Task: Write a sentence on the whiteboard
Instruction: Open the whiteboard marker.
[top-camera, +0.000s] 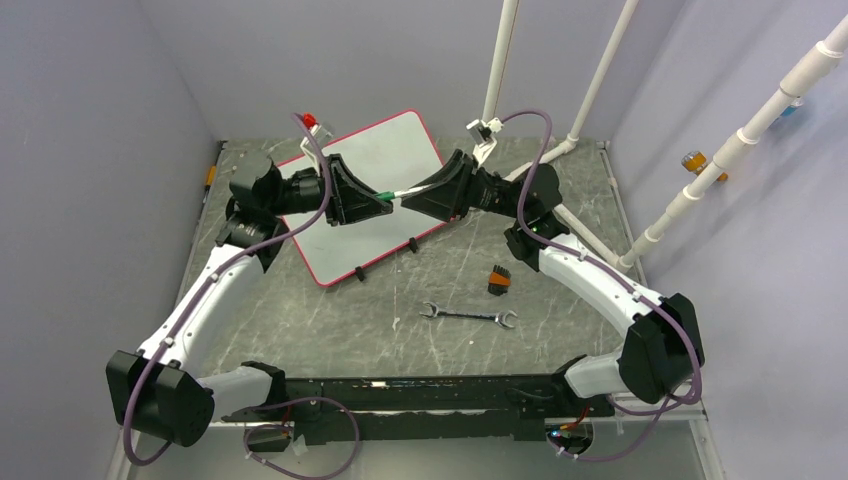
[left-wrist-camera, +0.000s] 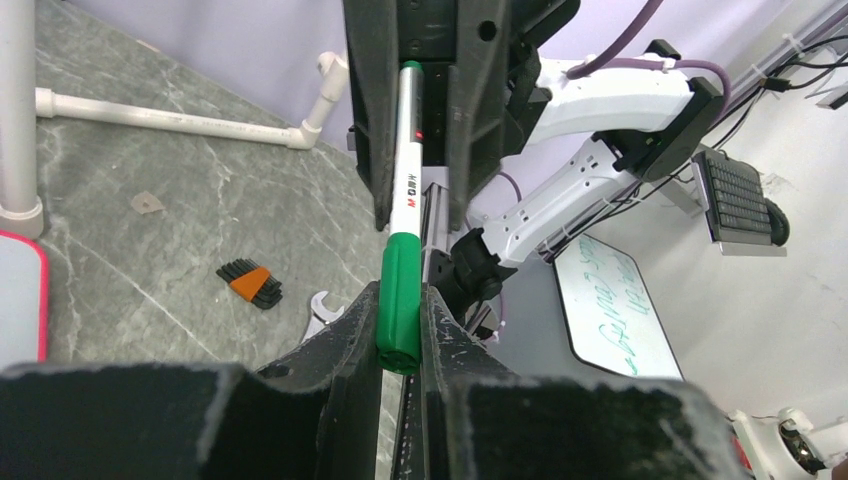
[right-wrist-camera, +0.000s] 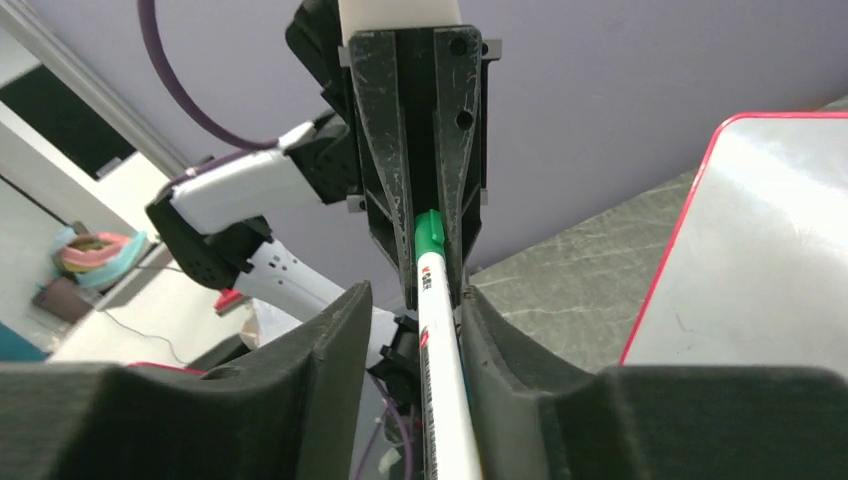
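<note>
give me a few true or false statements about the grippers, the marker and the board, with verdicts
1. The left gripper and the right gripper both grip the marker. True.
2. The left gripper clamps the white barrel. False: it clamps the green cap; the right gripper holds the barrel.
3. The board is covered in green writing. False: in the top view it looks blank.
4. A wrench lies on the table, apart from the board. True.
</note>
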